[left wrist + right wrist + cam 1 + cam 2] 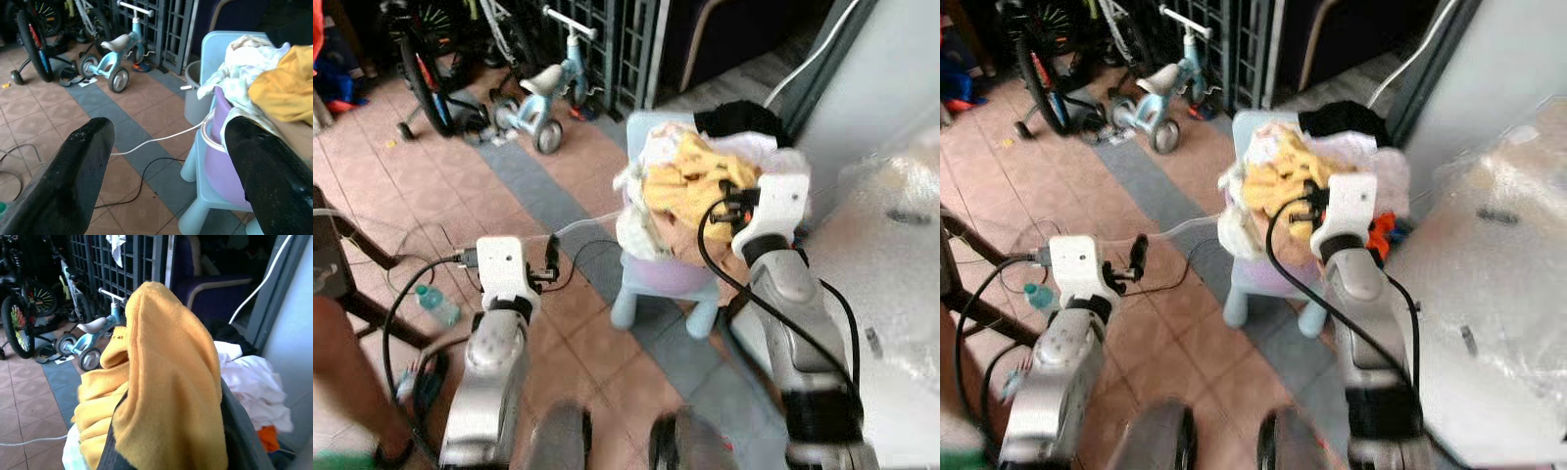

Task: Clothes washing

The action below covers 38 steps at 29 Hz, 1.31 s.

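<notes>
A heap of laundry fills a purple basin (674, 276) that stands on a small light-blue chair (628, 299). A yellow garment (690, 181) lies on top, with white clothes (636, 220) and a black piece (739, 117) around it. My right gripper (729, 203) lifts the yellow garment from the heap. In the right wrist view the yellow garment (166, 362) is bunched between and over the right gripper's fingers (234, 431), which are shut on it. My left gripper (551, 257) hovers over the tiled floor left of the chair; it (171, 166) stands open and empty, facing the basin (222, 161).
A white appliance top under plastic film (891, 264) is at the right. A child's tricycle (543, 93) and a bicycle (426, 59) stand at the back. A white hose (156, 139), dark cables, a water bottle (437, 304) and a person's arm (352, 382) are on the left.
</notes>
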Motion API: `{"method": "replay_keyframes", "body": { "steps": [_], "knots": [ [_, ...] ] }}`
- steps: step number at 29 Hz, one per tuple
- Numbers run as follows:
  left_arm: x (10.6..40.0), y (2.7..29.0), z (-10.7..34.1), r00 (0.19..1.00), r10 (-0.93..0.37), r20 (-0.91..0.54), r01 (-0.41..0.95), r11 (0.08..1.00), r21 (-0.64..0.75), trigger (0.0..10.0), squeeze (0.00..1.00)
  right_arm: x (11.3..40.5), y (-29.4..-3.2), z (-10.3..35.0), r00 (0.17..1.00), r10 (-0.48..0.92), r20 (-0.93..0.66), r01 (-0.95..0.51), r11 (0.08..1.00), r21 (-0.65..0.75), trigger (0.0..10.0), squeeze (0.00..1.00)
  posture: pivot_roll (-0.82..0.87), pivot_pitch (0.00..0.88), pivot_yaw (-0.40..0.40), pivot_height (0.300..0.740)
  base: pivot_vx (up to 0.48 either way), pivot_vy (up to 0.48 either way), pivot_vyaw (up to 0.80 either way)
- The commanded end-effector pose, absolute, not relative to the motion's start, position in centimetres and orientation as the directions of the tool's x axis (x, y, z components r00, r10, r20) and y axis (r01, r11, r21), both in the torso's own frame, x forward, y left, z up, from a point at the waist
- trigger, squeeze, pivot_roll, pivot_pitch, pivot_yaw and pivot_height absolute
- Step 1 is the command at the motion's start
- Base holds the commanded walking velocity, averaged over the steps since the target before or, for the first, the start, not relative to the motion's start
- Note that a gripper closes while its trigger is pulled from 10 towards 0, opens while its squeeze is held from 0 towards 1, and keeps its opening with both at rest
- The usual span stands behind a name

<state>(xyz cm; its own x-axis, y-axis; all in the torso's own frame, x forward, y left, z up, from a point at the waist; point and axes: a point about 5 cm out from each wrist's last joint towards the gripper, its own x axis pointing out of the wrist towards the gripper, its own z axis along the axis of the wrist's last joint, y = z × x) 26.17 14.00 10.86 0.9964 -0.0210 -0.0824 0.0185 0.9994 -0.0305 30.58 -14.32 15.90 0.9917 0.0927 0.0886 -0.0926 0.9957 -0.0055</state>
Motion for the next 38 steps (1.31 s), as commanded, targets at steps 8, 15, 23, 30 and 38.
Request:
{"method": "replay_keyframes", "body": {
  "steps": [8,15,23,30,38],
  "knots": [
    [26.2,13.6,11.0,0.997,-0.052,-0.061,0.05,0.998,-0.045,10.0,0.0,30.9,-15.4,16.8,0.988,0.049,0.148,-0.041,0.998,-0.054,10.0,0.0,0.07,0.084,-0.011,0.74,0.0,0.0,-0.28],
    [26.2,13.1,10.9,0.996,-0.08,-0.044,0.077,0.995,-0.07,10.0,0.0,31.5,-15.6,16.3,0.993,-0.004,0.119,0.01,0.999,-0.046,10.0,0.0,0.06,0.068,-0.008,0.74,0.034,0.0,-0.34],
    [26.4,13.2,11.0,0.996,-0.081,-0.03,0.079,0.994,-0.069,10.0,0.0,33.0,-16.6,18.9,0.977,-0.023,0.212,0.036,0.998,-0.055,10.0,0.0,0.06,0.067,-0.01,0.74,0.247,0.0,-0.8],
    [26.6,13.3,11.0,0.997,-0.076,-0.022,0.075,0.996,-0.054,10.0,0.0,35.2,-17.7,22.0,0.952,0.014,0.306,0.03,0.99,-0.136,10.0,0.0,0.07,0.064,-0.015,0.74,0.294,0.0,-0.8],
    [26.6,13.1,10.8,0.995,-0.09,-0.032,0.089,0.995,-0.045,10.0,0.0,36.3,-16.8,24.0,0.923,0.065,0.378,0.013,0.98,-0.199,10.0,0.0,0.07,0.069,-0.011,0.74,0.335,0.0,-0.8]
  ]
}}
